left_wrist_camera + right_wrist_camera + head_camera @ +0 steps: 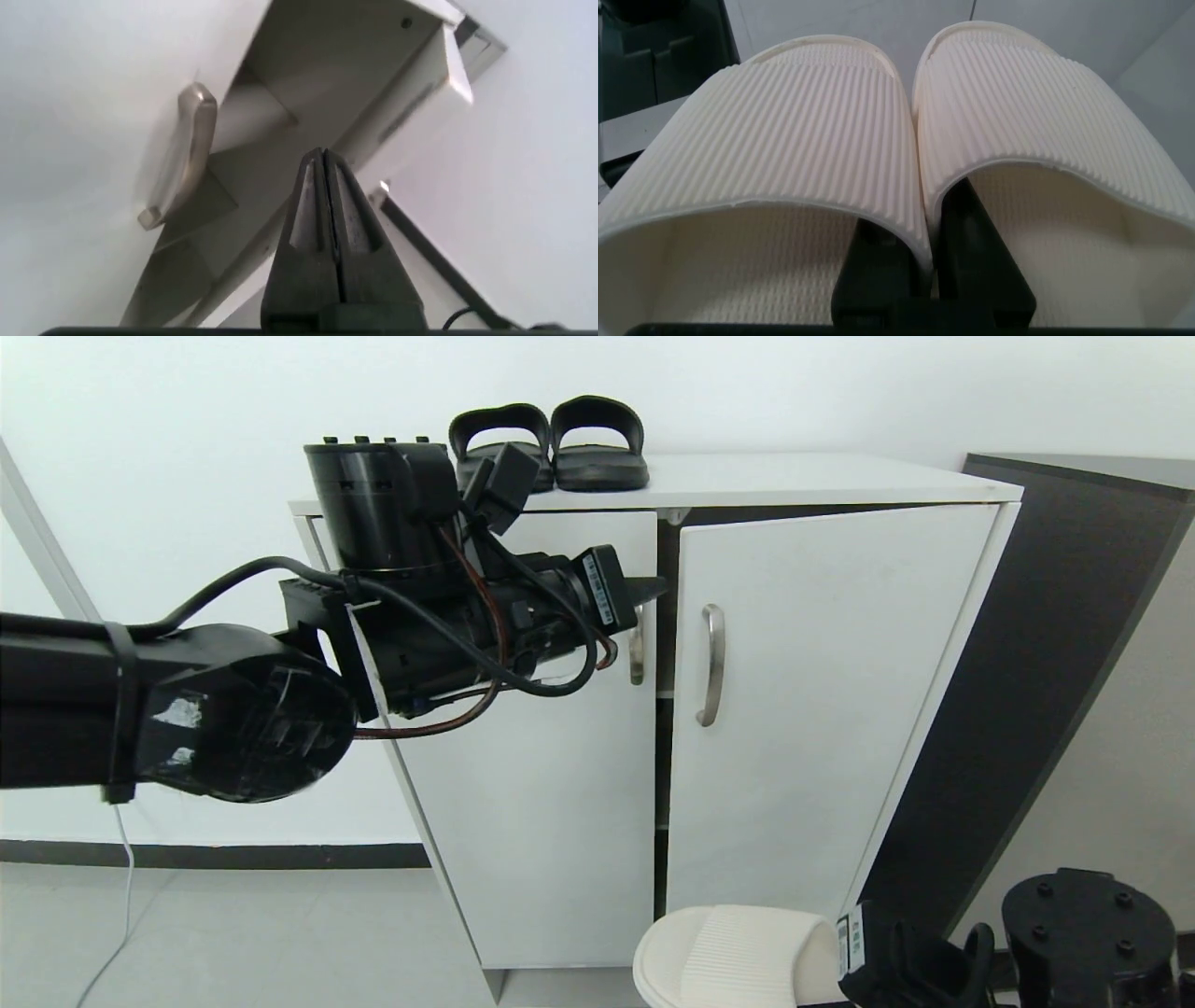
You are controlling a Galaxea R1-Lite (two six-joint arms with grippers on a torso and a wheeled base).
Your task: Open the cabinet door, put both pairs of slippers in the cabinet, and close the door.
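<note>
Left gripper (653,588), jaws closed together and empty, tip at the cabinet (822,709) door gap, with the door handle (637,658) just beside and black slippers (551,443) above on top. Right gripper (929,233) jaws pinch the cream slippers (785,121) together. The white sticker (597,588) behind the left jaws has print too small to read.

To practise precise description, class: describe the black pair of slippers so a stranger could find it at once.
Start at the white two-door cabinet. On its flat top, above the left door, the black slippers sit side by side. Unlike the cream ribbed slippers held low by the right gripper, they are dark with smooth straps.
</note>
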